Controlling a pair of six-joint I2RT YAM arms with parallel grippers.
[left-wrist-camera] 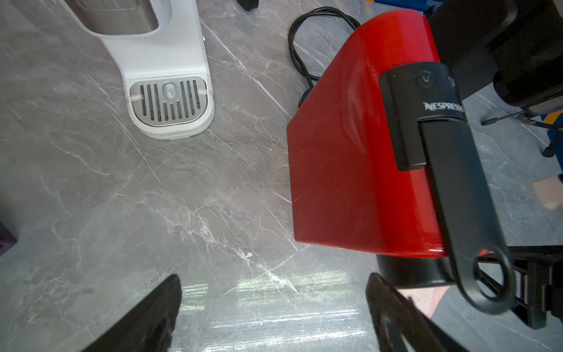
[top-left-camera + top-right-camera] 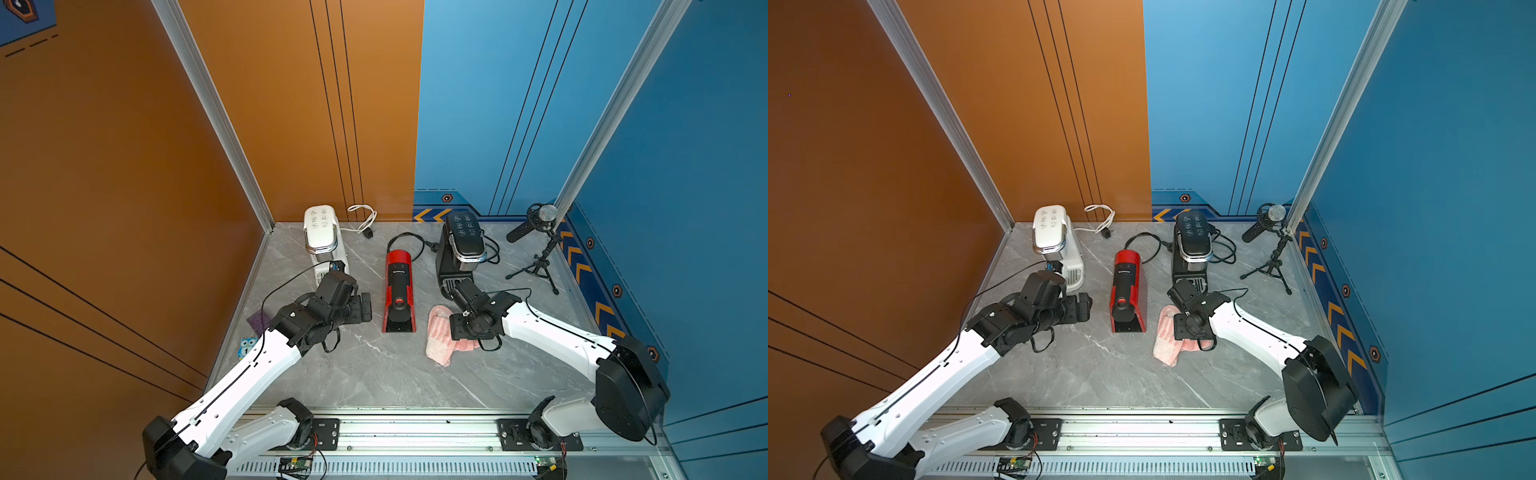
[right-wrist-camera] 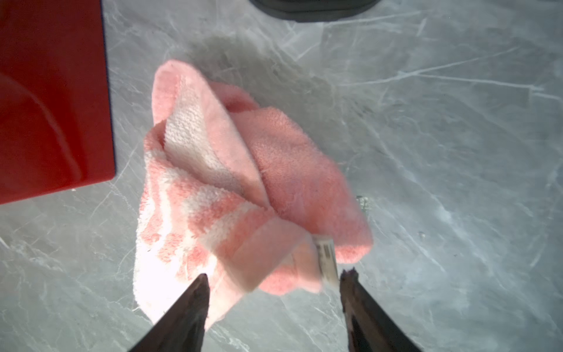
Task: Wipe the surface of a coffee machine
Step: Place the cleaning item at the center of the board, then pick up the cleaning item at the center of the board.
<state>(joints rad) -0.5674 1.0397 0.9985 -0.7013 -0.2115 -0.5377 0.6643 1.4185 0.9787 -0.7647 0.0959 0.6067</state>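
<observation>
Grey marble table (image 2: 374, 374), red coffee machine (image 2: 398, 270), pink towel (image 2: 438, 338)

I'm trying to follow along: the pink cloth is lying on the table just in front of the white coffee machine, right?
Not the white coffee machine. The pink cloth is lying on the table just in front of the black coffee machine, as both top views show.
</observation>
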